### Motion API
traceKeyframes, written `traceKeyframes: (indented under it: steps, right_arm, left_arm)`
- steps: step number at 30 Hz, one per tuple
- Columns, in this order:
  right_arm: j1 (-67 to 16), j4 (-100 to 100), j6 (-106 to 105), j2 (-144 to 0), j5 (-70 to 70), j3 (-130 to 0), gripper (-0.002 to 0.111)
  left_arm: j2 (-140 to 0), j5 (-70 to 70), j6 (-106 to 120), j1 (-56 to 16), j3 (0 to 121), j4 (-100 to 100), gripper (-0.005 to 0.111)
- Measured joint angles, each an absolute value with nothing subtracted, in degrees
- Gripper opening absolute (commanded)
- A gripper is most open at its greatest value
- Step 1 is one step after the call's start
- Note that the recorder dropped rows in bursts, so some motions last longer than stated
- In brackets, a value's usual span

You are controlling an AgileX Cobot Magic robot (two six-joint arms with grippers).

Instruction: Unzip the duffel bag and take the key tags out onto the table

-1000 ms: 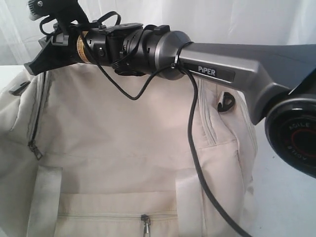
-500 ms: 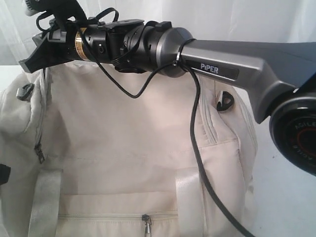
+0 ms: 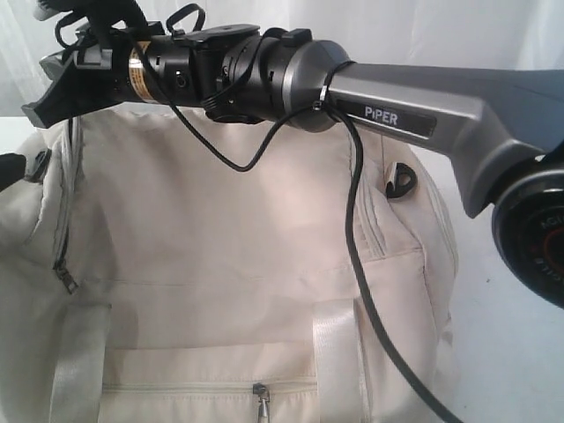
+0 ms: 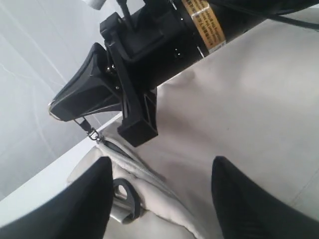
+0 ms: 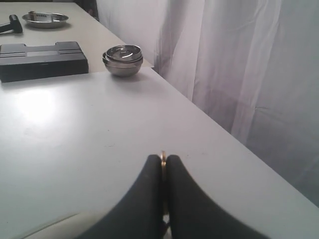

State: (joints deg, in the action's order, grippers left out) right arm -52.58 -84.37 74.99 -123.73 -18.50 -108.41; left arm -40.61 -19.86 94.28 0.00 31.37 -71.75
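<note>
In the outside view the duffel bag [image 3: 220, 238] fills nearly the whole picture. It stands on the table [image 3: 507, 352], whose bare white shows past the bag's right side and its top left corner. My right gripper [image 3: 40, 104] reaches across to the bag's top left corner. The cream fabric looks soft and creased, with a pale webbing handle [image 3: 333, 370], a closed front pocket zip [image 3: 261, 398], a side zip [image 3: 65, 280] and a black D-ring [image 3: 401, 181]. No dark lining shows and I see no key tags, so I judge the unzipping barely begun. The tags, which I take to be inside, are all left to fetch. From my left wrist, my left gripper [image 4: 160, 164] stands wide open with nothing in it, poised over the bag's end beside a grey ring [image 4: 125, 199]. Ahead of it my right gripper pinches the zipper pull [image 4: 92, 133], a small metal link running down to the zip. From my right wrist, the jaws are pressed together on a thin sliver of metal. Beyond lies open table, with stacked steel bowls [image 5: 122, 59] near its edge by the curtain [image 5: 239, 74] and a black case [image 5: 42, 59] beside them.
</note>
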Motion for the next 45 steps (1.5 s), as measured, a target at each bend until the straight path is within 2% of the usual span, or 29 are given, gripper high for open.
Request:
traceKeyframes:
  steps: [11, 19, 21, 24, 28, 29, 45]
  right_arm:
    - [-51.3, -87.8, 78.9, -121.8, -20.8, -108.4, 0.000]
    - [-50.8, -88.9, 82.0, -121.8, -25.8, -108.4, 0.000]
    - [-50.8, -89.0, 82.3, -121.8, -25.8, -108.4, 0.000]
    - [-50.8, -89.3, 82.4, -121.8, -25.2, -108.4, 0.000]
    - [-50.8, -90.0, 82.4, -121.8, -23.3, -108.4, 0.000]
    - [-50.8, -90.1, 82.4, -121.8, -22.9, -108.4, 0.000]
    - [-48.6, -90.3, 82.9, -121.8, -19.7, -108.4, 0.000]
  left_arm:
    - [-56.2, -18.1, 112.2, 0.0, 31.4, -95.8, 0.062]
    - [-68.0, -18.7, 112.2, 0.0, 36.6, -98.6, 0.062]
    - [-69.9, -17.9, 112.2, 0.0, 37.7, -98.7, 0.054]
    - [-71.9, -17.8, 112.2, 0.0, 37.8, -98.7, 0.028]
    - [-72.1, -17.6, 112.2, 0.0, 37.8, -98.7, 0.003]
    - [-72.1, -17.5, 112.2, 0.0, 37.8, -98.7, 0.000]
    - [-65.4, -13.9, 112.2, -0.1, 36.6, -98.7, 0.000]
